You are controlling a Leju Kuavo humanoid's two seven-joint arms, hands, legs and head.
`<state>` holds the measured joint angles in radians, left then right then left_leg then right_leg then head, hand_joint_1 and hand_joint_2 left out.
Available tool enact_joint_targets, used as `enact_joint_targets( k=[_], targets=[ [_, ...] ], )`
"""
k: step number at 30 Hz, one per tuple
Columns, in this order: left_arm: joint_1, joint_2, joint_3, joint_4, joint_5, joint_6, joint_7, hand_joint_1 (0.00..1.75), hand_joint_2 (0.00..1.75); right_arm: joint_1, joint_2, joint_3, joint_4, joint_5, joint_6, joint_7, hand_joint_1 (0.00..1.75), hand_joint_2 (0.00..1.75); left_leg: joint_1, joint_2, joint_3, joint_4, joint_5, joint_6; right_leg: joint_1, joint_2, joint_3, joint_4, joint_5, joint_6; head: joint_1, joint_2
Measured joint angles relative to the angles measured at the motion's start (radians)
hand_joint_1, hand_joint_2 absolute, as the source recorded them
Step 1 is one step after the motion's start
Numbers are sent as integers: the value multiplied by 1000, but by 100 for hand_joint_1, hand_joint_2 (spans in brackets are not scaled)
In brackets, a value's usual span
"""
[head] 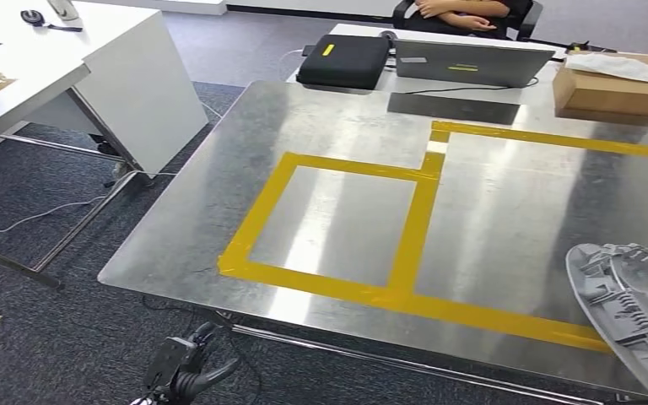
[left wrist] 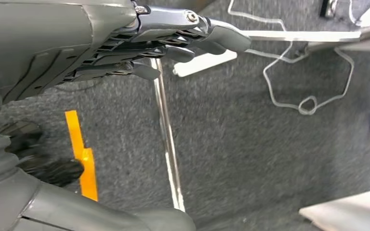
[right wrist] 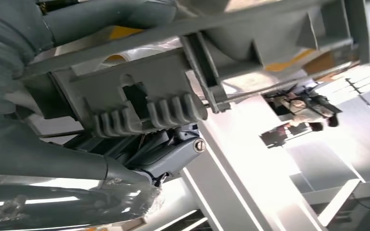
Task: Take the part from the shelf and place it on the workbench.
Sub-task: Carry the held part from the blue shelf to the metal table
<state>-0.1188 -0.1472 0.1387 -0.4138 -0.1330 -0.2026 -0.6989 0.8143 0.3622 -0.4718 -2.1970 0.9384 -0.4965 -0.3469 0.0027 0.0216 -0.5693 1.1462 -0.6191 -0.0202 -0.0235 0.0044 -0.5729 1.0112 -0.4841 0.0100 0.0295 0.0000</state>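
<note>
The grey plastic part point(head: 633, 316) is showing at about four o'clock in the head view, over the near right corner of the metal workbench point(head: 346, 135), and it is hanging partly past the table edge. From this view I cannot tell whether it is already touching the surface or is still a little above it. In the right wrist view the right hand point(right wrist: 166, 151) is lying against the underside of the part point(right wrist: 139, 103), with its dark fingers point(right wrist: 125, 144) pressed up to the ribbed plastic, so I judge that this hand is gripping the part. On the workbench, yellow tape point(head: 413, 224) is marking two boxes, the smaller one near the centre and the larger one towards two o'clock; the part is overlapping the near right end of the tape. The left hand point(left wrist: 173, 45) is hanging low beside the table, over the grey carpet, its fingers held loosely apart and gripping nothing. At twelve o'clock a laptop point(head: 468, 61) and a black bag point(head: 343, 61) are standing on a white table behind the workbench, and a cardboard box point(head: 614, 89) is sitting at two o'clock. The danger here is that the part is so close to the corner: if the hand is letting go now, the part may be tipping off the edge and falling to the floor.
</note>
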Motion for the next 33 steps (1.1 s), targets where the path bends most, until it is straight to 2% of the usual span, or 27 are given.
enact_joint_targets(
  k=[1,2,3,4,6,7,8,10,11,13,15,16,17,18,19,21,22,23,24,26,28,29,31,33],
  targets=[
    [2,0,0,2,-2,-1,0,0,175,-5,0,-7,8,0,11,0,175,175,0,-9,-32,68,-30,0,1,11,-3,0,2,-3,0,0],
    [4,0,1,4,-3,-1,0,0,175,-8,0,-14,15,0,17,0,175,175,0,-12,-56,117,-44,2,2,23,-5,0,3,-4,0,0],
    [6,0,1,5,-4,-1,0,0,175,-9,0,-19,22,1,21,0,175,175,0,-13,-63,130,-36,6,4,36,-5,0,4,-5,0,0],
    [6,0,1,7,-4,-1,0,0,175,-10,0,-23,27,0,28,1,175,175,0,-17,-53,107,-10,11,6,49,-5,0,5,-6,0,0],
    [4,2,2,9,-8,-1,0,0,175,-13,0,-34,36,-5,60,7,175,175,-4,-31,4,-16,66,27,8,68,-4,0,8,-5,-1,0],
    [1,2,3,11,-11,0,0,0,175,-14,0,-42,40,-8,86,10,175,175,-5,-39,30,-77,91,35,10,75,-5,2,9,-4,-1,0],
    [-4,2,3,14,-14,0,0,0,175,-17,0,-53,45,-7,113,11,175,175,-7,-44,48,-118,103,39,11,79,-7,3,10,-1,-1,0],
    [-12,0,3,20,-22,1,0,0,175,-30,0,-85,55,15,167,5,175,175,-9,-46,55,-147,106,41,11,87,-14,2,16,9,-1,0],
    [-15,-2,3,24,-27,2,0,0,175,-39,0,-104,59,33,192,-4,175,175,-7,-44,54,-152,110,43,10,85,-18,2,17,15,-1,0],
    [-22,-4,4,32,-36,3,0,0,175,-60,0,-141,64,67,241,-34,175,175,-3,-38,54,-162,121,50,10,56,-34,27,-5,25,2,0],
    [-26,-4,4,41,-44,2,0,0,175,-91,0,-163,66,103,287,-69,175,175,-1,-27,52,-167,126,55,10,17,-80,127,-66,34,7,0],
    [-27,-5,4,46,-49,1,0,0,175,-108,0,-168,67,130,308,-82,175,175,-1,-20,50,-166,126,56,10,9,-109,194,-98,39,9,0],
    [-27,-5,4,50,-53,-2,0,0,175,-123,0,-168,67,164,326,-92,175,175,-2,-13,49,-166,127,56,9,5,-131,247,-118,43,9,0],
    [-27,-5,4,55,-58,-4,0,0,175,-137,0,-166,67,208,339,-100,175,175,-2,-7,48,-165,127,56,7,3,-137,271,-121,47,9,0],
    [-29,-6,4,58,-62,-7,0,0,175,-151,0,-162,68,259,348,-106,175,175,-2,-2,49,-165,127,55,6,2,-124,255,-104,49,9,0],
    [-34,-8,4,63,-68,-14,0,0,175,-181,-3,-140,73,365,352,-98,175,175,-1,4,51,-162,125,49,2,-5,-52,129,-45,51,9,0],
    [-39,-9,4,65,-70,-16,0,0,175,-194,-10,-119,78,407,348,-78,175,175,-3,5,50,-158,123,44,1,-8,-14,64,-27,49,9,0],
    [-43,-9,4,66,-72,-19,0,0,175,-204,-22,-92,84,435,343,-46,175,175,-6,6,47,-154,122,38,1,-11,12,19,-17,45,8,0],
    [-47,-9,4,68,-74,-20,0,0,175,-211,-38,-61,91,453,337,-6,175,175,-8,7,45,-150,120,35,2,-12,24,-3,-16,40,6,0],
    [-52,-9,4,71,-76,-22,0,0,175,-217,-71,0,103,464,325,59,175,175,-10,7,41,-147,122,42,3,-11,23,-6,-14,34,3,0],
    [-53,-8,4,74,-80,-22,0,0,175,-218,-110,53,113,464,312,121,175,175,-10,6,40,-148,125,54,4,-11,22,-6,-13,34,3,0],
    [-55,-8,4,76,-83,-22,0,0,175,-219,-137,85,119,466,306,164,175,175,-10,6,40,-149,125,56,5,-11,22,-6,-13,33,2,0],
    [-59,-7,4,81,-87,-26,0,0,175,-226,-208,169,136,480,297,275,175,175,-9,6,40,-153,128,54,7,-10,22,-6,-13,30,3,0],
    [-64,-7,7,86,-86,-38,0,0,175,-246,-286,260,159,506,293,391,175,175,-7,6,40,-156,130,45,9,-10,20,-5,-13,25,3,0]
  ],
)
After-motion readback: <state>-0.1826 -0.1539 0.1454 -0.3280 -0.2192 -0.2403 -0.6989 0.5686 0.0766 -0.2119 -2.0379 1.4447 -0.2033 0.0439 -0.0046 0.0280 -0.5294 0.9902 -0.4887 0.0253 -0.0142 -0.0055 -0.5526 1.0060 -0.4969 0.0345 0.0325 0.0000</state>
